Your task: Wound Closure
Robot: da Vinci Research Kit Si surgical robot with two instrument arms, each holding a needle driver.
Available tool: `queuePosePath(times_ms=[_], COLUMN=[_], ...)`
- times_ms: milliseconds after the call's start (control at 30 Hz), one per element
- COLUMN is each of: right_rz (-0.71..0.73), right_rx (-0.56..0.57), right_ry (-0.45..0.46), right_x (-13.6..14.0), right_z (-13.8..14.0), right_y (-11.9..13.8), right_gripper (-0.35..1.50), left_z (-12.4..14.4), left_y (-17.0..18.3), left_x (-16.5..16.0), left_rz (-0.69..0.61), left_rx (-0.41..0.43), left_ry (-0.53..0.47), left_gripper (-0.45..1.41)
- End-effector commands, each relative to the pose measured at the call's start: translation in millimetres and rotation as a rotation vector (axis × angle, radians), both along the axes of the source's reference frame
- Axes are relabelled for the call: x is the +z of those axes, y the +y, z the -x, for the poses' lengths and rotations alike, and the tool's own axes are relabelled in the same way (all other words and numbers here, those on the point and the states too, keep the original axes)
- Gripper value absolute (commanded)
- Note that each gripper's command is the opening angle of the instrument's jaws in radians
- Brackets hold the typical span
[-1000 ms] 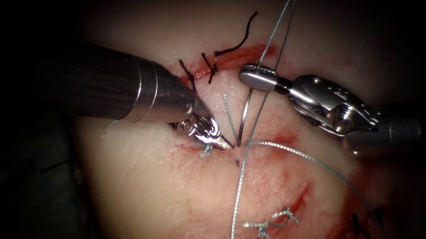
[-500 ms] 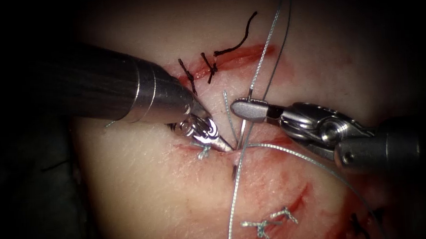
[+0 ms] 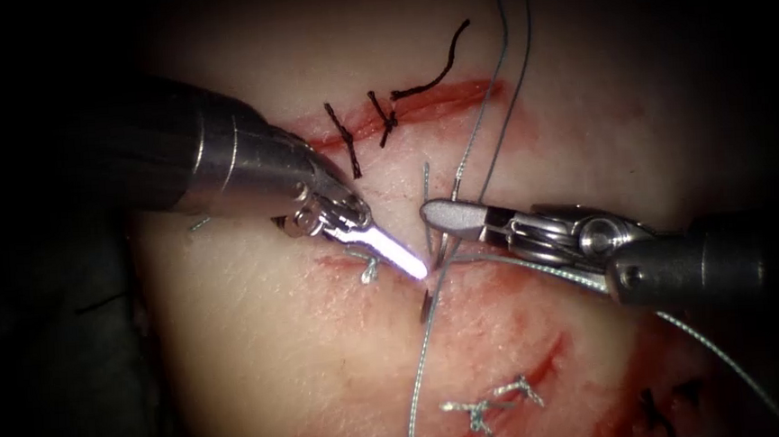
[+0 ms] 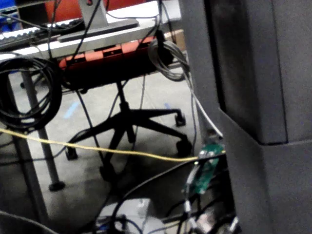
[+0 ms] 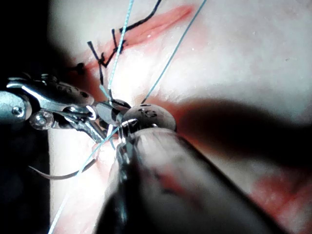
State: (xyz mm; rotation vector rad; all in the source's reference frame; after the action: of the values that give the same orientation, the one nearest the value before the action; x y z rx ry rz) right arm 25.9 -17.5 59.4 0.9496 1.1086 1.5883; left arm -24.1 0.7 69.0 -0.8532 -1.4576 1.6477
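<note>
We see the needle (image 3: 442,242) standing in the tissue (image 3: 262,344) at the cut (image 3: 492,271), its upper curve rising clear. The right tool (image 3: 444,217) has its jaws closed around that upper part. Just left of it, the left tool (image 3: 401,261) presses its closed, empty jaws onto the tissue. The thread (image 3: 421,370) trails downward and upward from the needle.

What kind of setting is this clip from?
Likely a lab bench for suturing practice: the left wrist view shows an office chair and loose cables on the floor, while two tools work a cut in the tissue.
</note>
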Motion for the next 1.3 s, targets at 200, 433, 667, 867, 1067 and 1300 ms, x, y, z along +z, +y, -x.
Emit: queuePosePath(times_ms=[200, 433, 667, 867, 1067, 1300], right_rz=[-0.027, -0.081, -0.093, -0.094, -0.094, -0.092], right_rx=[0.016, 0.039, 0.044, 0.045, 0.046, 0.045], right_ry=[0.006, 0.015, 0.017, 0.017, 0.016, 0.013], right_x=[1.1, 0.9, 0.7, 0.5, 0.4, 0.6], right_z=[-0.5, -0.8, -1.0, -1.2, -1.3, -1.2], right_y=[0.2, -0.1, -0.2, -0.5, -0.5, -0.6], right_gripper=[-0.35, -0.35, -0.35, -0.35, -0.35, -0.35], left_z=[-2.3, -2.2, 0.7, 1.6, 1.9, 1.8], left_y=[0.6, -3.4, -3.4, -3.4, -2.8, -2.5], left_x=[-4.3, -6.1, -5.9, -4.2, -4.0, -5.5], left_rz=[0.440, 0.794, 0.925, 0.951, 0.947, 0.929], left_rx=[-0.005, 0.168, 0.176, 0.170, 0.116, 0.083], left_ry=[-0.007, -0.305, -0.374, -0.355, -0.382, -0.412], left_gripper=[1.01, 0.74, 0.56, 0.37, 0.44, 0.62])
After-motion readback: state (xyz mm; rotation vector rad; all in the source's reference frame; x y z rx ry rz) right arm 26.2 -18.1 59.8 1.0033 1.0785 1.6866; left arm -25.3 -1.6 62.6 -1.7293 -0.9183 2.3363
